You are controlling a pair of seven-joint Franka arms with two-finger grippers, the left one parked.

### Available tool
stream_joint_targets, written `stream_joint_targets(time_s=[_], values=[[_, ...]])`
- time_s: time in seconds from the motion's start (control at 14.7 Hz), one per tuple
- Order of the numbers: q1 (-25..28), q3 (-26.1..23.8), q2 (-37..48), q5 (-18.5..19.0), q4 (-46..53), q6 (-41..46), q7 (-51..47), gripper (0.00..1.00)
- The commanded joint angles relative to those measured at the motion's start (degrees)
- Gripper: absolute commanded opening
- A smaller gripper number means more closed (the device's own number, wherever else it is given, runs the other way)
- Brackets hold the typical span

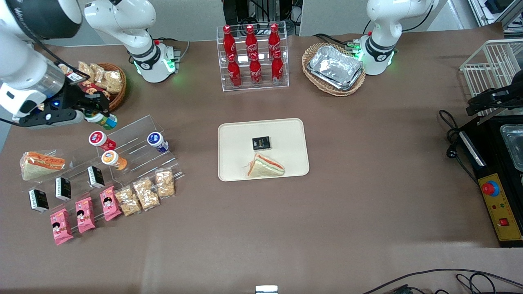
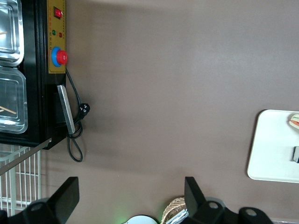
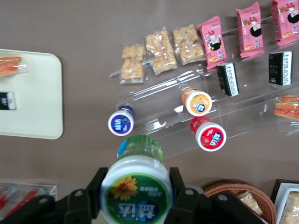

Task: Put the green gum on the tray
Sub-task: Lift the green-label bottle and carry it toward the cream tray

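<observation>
My right gripper [image 1: 98, 116] is shut on the green gum [image 1: 103, 120], a small canister with a green-rimmed white lid, and holds it in the air above the top step of the clear acrylic rack [image 1: 135, 139]. In the right wrist view the green gum [image 3: 136, 186] sits between the two black fingers [image 3: 178, 186]. The cream tray [image 1: 286, 134] lies at the table's middle, toward the parked arm from the rack, with a small black packet [image 1: 261, 143] and a wrapped sandwich [image 1: 264, 166] on it. The tray's corner also shows in the right wrist view [image 3: 42, 93].
On the rack stand a red-lidded canister [image 1: 98, 139], a blue-lidded one [image 1: 156, 140] and an orange-lidded one [image 1: 111, 158], with black packets, pink packs, snack bars and a sandwich [image 1: 41, 163]. A wicker snack basket [image 1: 110, 83] is near the gripper. Cola bottles [image 1: 253, 55] and foil trays [image 1: 335, 67] stand farther back.
</observation>
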State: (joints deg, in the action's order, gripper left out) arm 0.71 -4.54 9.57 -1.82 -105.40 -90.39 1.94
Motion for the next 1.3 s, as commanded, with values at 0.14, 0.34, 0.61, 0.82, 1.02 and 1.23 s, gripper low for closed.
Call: stream_joint_targets(time_s=[0.14, 0.34, 0.61, 0.82, 1.02, 1.23], values=[[1.3, -0.8, -5.7, -4.4, 8.0, 5.7, -7.3, 0.40], [9.5, -1.3, -6.7, -4.4, 6.5, 2.4, -18.9, 0.39], [20.5, -1.3, -8.2, -4.3, -1.5, -10.1, -32.9, 0.39], [26.0, -1.3, -11.8, -4.2, -5.2, -18.0, -39.2, 0.39], [29.3, -1.3, -15.5, -4.2, -8.1, -24.4, -41.0, 0.39], [31.3, -1.3, -17.3, -4.2, -13.5, -33.4, -41.7, 0.39]])
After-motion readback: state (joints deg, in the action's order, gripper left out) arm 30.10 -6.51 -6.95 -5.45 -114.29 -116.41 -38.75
